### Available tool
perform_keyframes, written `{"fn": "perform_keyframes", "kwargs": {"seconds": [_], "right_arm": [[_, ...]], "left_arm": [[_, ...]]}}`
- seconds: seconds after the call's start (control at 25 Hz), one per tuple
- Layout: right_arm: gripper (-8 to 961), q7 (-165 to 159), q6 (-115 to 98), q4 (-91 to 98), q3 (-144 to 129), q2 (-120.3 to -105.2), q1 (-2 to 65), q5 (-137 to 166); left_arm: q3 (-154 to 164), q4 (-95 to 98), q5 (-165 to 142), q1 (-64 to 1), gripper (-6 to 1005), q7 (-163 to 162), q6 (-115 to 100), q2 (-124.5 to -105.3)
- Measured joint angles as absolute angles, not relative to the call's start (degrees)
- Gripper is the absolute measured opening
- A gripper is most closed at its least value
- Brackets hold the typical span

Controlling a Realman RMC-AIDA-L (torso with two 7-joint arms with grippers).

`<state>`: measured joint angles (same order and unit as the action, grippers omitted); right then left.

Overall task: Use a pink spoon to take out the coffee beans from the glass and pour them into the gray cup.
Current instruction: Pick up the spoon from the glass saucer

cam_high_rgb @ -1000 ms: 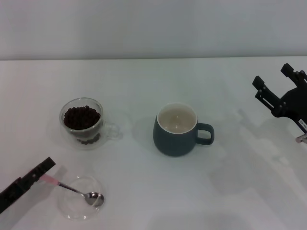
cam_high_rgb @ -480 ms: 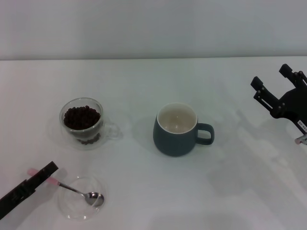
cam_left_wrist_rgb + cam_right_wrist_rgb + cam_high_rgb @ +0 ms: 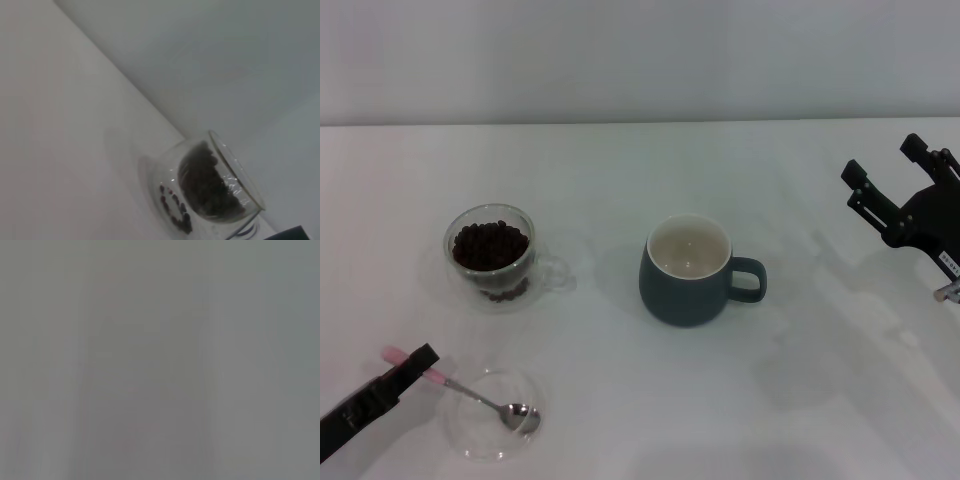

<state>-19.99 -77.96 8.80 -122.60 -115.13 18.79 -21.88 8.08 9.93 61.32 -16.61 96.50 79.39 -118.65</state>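
Observation:
The glass [image 3: 490, 255] stands at the left of the white table, holding a heap of dark coffee beans [image 3: 490, 243]; the left wrist view shows the glass [image 3: 235, 175] and its beans [image 3: 202, 180] from low and close. In the middle stands the gray cup [image 3: 686, 285], its cream inside empty and its handle pointing right. The pink spoon [image 3: 460, 390] lies with its metal bowl in a shallow clear dish [image 3: 470, 440] near the front left. My left gripper [image 3: 420, 358] lies across the spoon's pink handle, whose end shows beyond it. My right gripper [image 3: 885, 160] hangs open at the far right, holding nothing.
The white table [image 3: 640, 180] ends at a pale wall behind. The right wrist view shows only a blank grey surface.
My left gripper has barely moved and is closing on the pink handle. The spoon, glass and cup have stayed put. The right gripper barely shifted.

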Motion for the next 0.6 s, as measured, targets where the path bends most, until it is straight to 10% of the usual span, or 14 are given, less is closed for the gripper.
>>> {"fn": "perform_keyframes", "kwargs": {"seconds": [0.6], "right_arm": [[852, -20.04, -77.79, 8.79, -122.49, -115.13, 19.09, -21.88]], "left_arm": [[8.08, 10.79, 61.59, -16.61, 132, 96.87, 84.7, -117.43]]}}
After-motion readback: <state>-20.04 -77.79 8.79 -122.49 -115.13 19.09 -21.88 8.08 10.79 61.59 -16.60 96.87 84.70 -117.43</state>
